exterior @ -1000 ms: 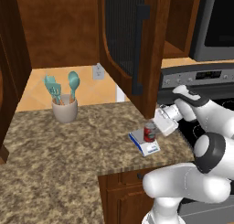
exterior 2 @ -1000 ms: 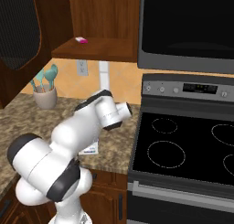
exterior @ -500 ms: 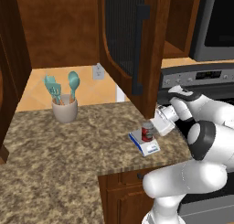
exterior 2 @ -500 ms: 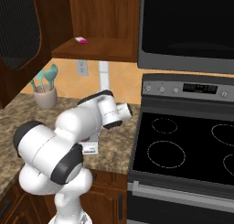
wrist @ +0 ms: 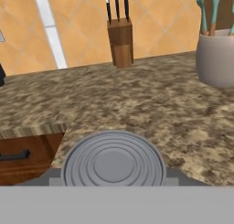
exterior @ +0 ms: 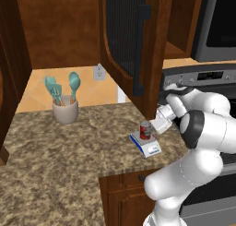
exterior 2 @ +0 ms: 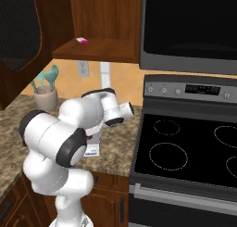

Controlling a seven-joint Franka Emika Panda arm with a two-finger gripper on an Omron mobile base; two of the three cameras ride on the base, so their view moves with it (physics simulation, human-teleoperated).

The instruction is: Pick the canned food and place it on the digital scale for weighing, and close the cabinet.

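The canned food, red-labelled with a silvery top, stands upright on the digital scale near the counter's front right edge. My gripper reaches it from the right and is shut on the can. In the hand view the can's ribbed metal lid sits right under the hand. The scale's white front panel peeks out below my arm. The cabinet door with its long dark handle hangs open above the can, and it also stands open at the left as door.
A beige utensil cup with teal spoons stands at the counter's back left. A knife block stands against the tiled wall. The stove adjoins the counter on the right, under a microwave. A small pink item lies on the cabinet shelf.
My arm's elbow has swung upward and toward the counter. The hand stays at the can, which has shifted left and back over the scale.
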